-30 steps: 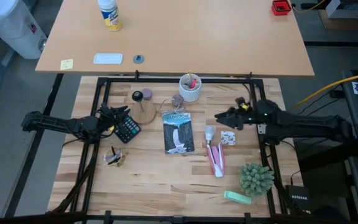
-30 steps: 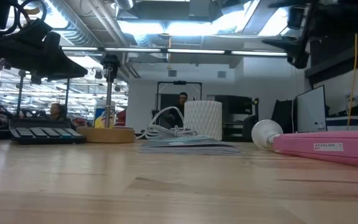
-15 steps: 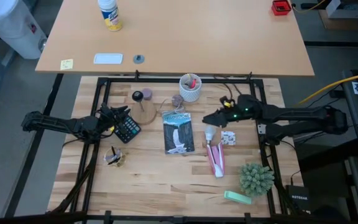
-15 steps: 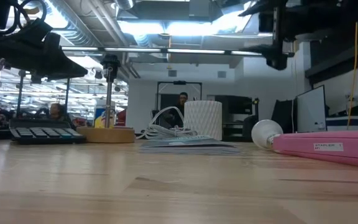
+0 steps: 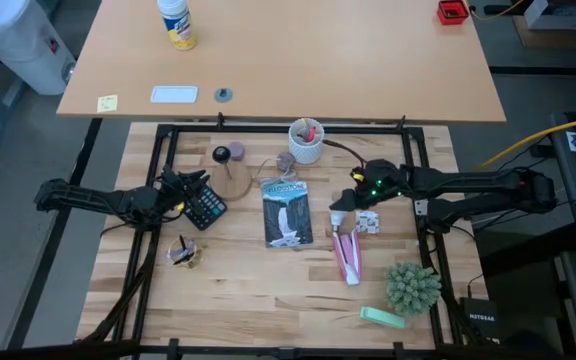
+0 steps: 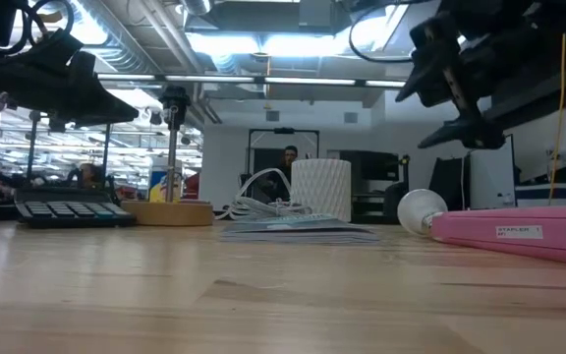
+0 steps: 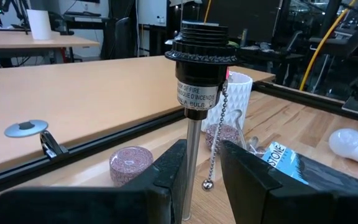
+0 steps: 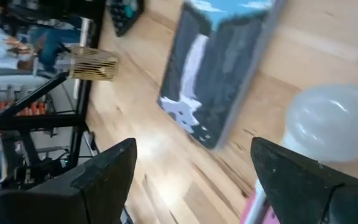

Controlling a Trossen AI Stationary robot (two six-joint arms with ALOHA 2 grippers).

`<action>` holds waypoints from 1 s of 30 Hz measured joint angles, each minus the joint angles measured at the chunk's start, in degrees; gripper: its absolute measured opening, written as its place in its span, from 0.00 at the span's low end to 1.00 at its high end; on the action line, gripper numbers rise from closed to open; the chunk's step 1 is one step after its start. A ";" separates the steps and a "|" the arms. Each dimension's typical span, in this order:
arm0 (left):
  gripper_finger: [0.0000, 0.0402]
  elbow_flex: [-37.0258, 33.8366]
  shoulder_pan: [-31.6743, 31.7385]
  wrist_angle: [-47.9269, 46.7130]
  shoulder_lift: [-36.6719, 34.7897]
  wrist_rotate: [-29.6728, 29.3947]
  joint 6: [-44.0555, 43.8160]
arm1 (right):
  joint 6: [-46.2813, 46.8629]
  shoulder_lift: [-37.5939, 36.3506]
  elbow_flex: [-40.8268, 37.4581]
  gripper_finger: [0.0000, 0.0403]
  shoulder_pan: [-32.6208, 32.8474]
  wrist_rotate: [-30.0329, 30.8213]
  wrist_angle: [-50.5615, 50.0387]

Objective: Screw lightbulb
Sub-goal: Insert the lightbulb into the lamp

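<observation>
Lightbulb [image 5: 338, 212] lies on its side on the table [image 5: 248, 280], just right of the booklet [image 5: 287, 212] and touching the top end of the pink stapler [image 5: 347, 256], and the right gripper [image 5: 340, 200] hovers right over it, fingers spread wide with the bulb's round end showing beyond the right-hand one in the wrist view [image 8: 331, 127]. Over on the booklet's far left, the left gripper [image 5: 171, 183] waits above the calculator [image 5: 204, 207], its fingers parted and apart from the black socket [image 7: 202, 59] straight ahead on its post.
</observation>
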 joint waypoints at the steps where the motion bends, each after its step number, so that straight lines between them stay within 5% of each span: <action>1: 0.22 0.01 0.00 -0.01 0.00 0.01 0.00 | 0.40 0.00 0.00 0.80 0.00 0.03 -0.68; 8: 0.22 0.00 0.00 0.00 0.00 0.00 -0.02 | 6.49 0.00 0.00 0.80 3.14 3.29 -9.83; 17: 0.22 0.01 0.00 -0.01 0.02 0.01 -0.02 | 16.58 5.80 0.00 0.80 10.90 18.19 -10.52; 30: 0.22 0.02 0.00 0.00 0.02 -0.01 -2.38 | 19.76 23.76 0.00 0.80 13.48 23.40 4.01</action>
